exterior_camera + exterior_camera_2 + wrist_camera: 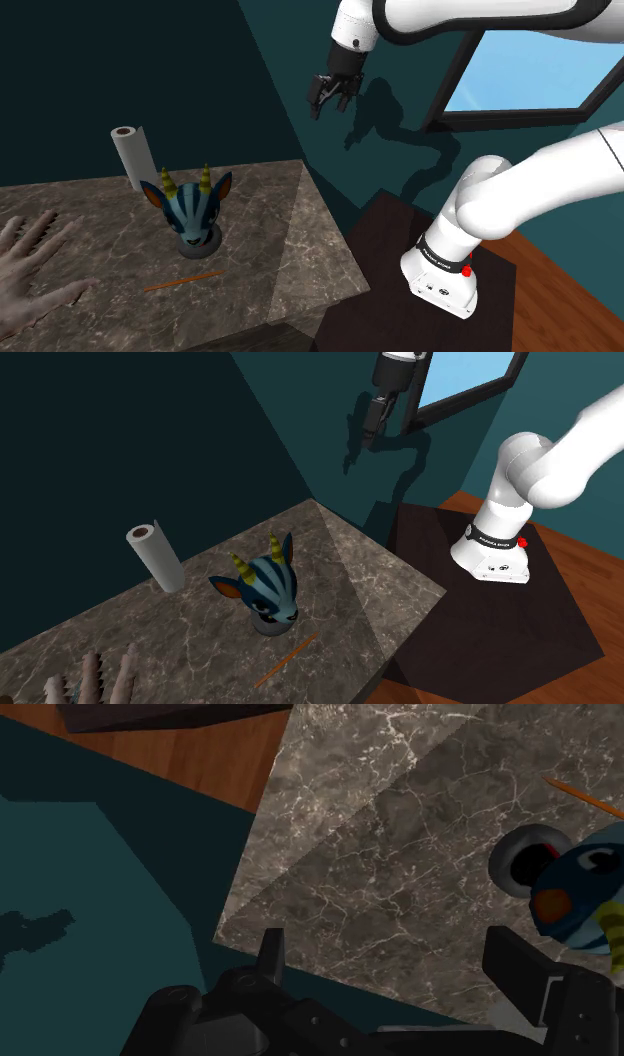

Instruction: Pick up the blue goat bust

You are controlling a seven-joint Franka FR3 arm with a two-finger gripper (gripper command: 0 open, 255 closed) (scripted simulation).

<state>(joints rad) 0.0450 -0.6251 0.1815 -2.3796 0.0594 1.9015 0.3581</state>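
Note:
The blue goat bust [192,209] stands upright on the marble counter [255,210], with yellow horns, striped face and a grey round base. From the other side the goat bust [266,592] faces the counter's front edge. My gripper [331,98] hangs high in the air, well above and beyond the counter's far corner, open with nothing between its fingers. It appears as a dark shape, the gripper [376,424], against the teal wall. In the wrist view the gripper [400,959] looks down at the counter, and the goat bust [578,889] lies off to one side of the fingers.
A paper towel roll [133,155] stands at the counter's back. A thin orange pencil [184,282] lies in front of the bust. A pale hand model [35,265] rests at the shoulder view's left. The teal wall [290,90] and a window [525,70] are behind the arm.

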